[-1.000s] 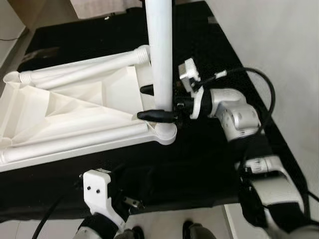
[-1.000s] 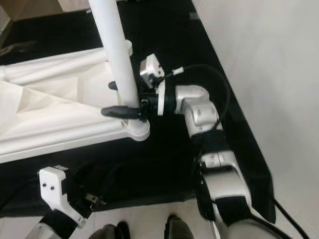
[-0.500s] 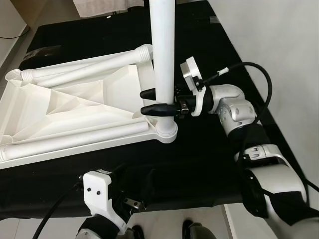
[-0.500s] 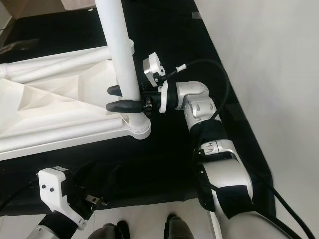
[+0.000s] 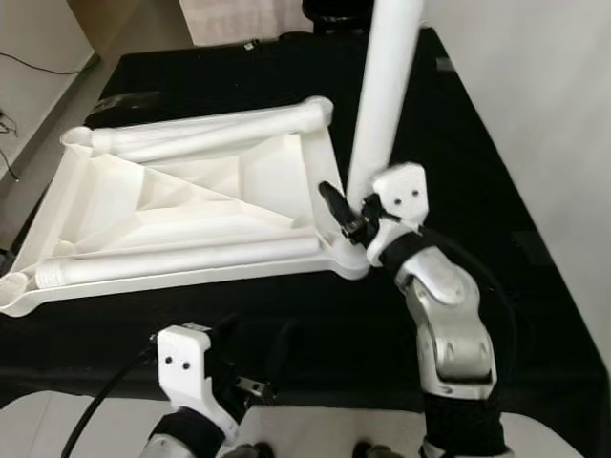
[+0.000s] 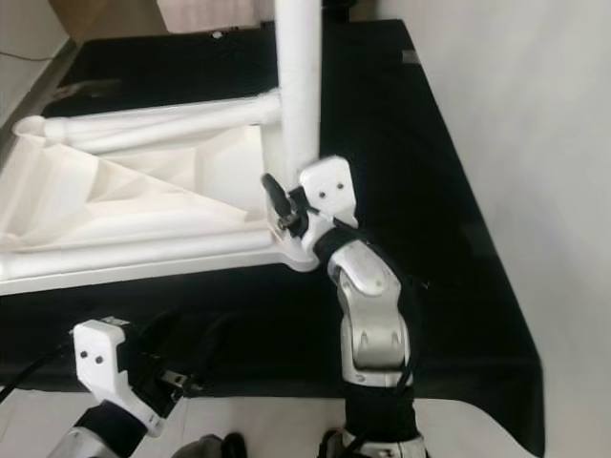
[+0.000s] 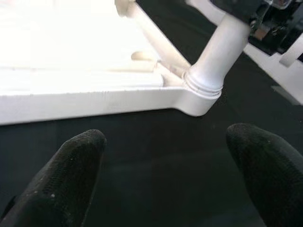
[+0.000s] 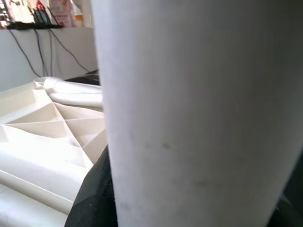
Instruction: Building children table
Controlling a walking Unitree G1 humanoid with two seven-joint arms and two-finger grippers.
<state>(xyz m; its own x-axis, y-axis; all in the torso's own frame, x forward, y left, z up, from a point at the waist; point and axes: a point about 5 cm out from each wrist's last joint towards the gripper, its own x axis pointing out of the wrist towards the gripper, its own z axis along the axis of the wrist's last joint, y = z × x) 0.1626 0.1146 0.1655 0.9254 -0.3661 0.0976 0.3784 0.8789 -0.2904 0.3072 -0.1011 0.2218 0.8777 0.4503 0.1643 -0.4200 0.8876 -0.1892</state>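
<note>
Both eye views are looking steeply down from the head onto the upturned white table top and its upright leg. The left wrist camera is sitting low, looking past its black fingers at that same corner. The right wrist camera is pressing close against the leg.

One upturned tabletop — four white legs: one upright, three lying.
</note>
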